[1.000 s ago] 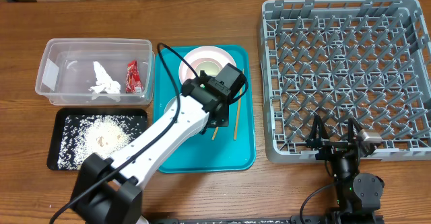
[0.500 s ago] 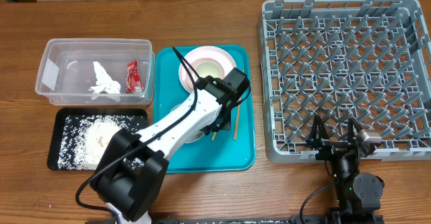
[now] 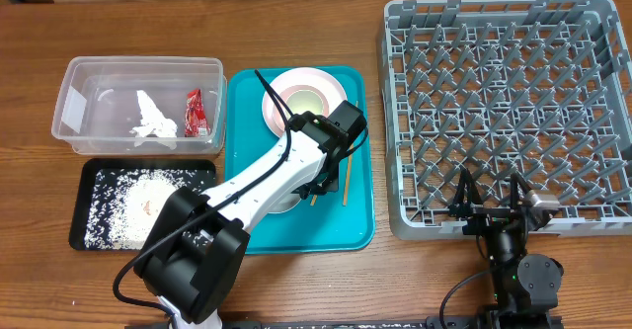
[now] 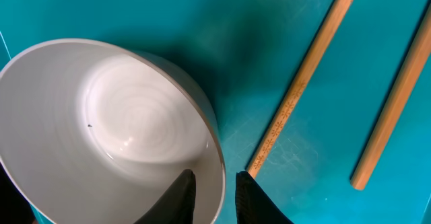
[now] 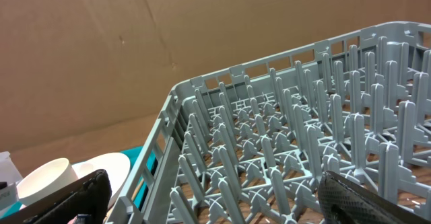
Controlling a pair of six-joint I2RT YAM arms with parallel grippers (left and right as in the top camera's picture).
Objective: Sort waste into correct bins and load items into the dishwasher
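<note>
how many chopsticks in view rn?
2. Both lie on the teal tray, right of the grey-white bowl: the nearer chopstick ends beside the bowl and is mostly covered from overhead; the other chopstick lies further right, in plain view. No sign of more hidden.

Bowl (image 4: 114, 116), chopsticks (image 4: 303, 89) cut off @ frame edges.

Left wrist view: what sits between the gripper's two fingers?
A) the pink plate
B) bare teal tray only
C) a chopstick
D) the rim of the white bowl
D: the left gripper has one finger inside the white bowl and the other just outside it, so the bowl's rim runs between them.
</note>
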